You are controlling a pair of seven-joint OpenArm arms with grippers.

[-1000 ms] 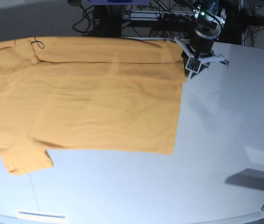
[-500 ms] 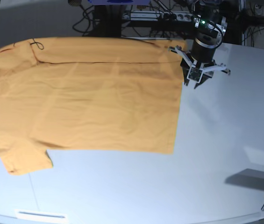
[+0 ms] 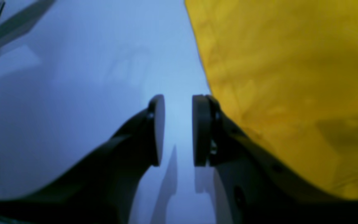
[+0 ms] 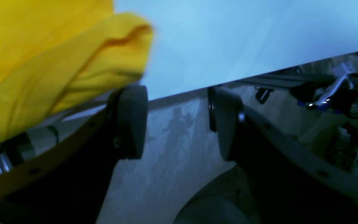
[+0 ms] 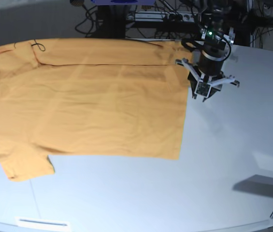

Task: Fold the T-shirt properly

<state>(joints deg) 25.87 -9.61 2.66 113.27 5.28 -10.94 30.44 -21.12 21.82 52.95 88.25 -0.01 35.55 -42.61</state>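
One big white surface (image 5: 223, 159) fills your base view, and the T-shirt (image 5: 93, 101) takes up most of its left and middle, spread out flat with a fold line running along the far edge. It's orange-yellow, a bit wrinkly, with one sleeve sticking out at the near left corner. The far left corner runs out of frame.

Your left tool (image 5: 205, 92) sits just off the shirt's far right corner, near the hem. In the left wrist view its two flat pads stand a little apart with only bare surface showing between them, nothing pinched; the shirt edge lies right beside one finger.

Your right tool (image 4: 177, 123) doesn't show in the base view. Its wrist view has the jaws spread wide and empty, out past the surface's edge, with a bunched bit of shirt beside one pad (image 4: 132, 121).
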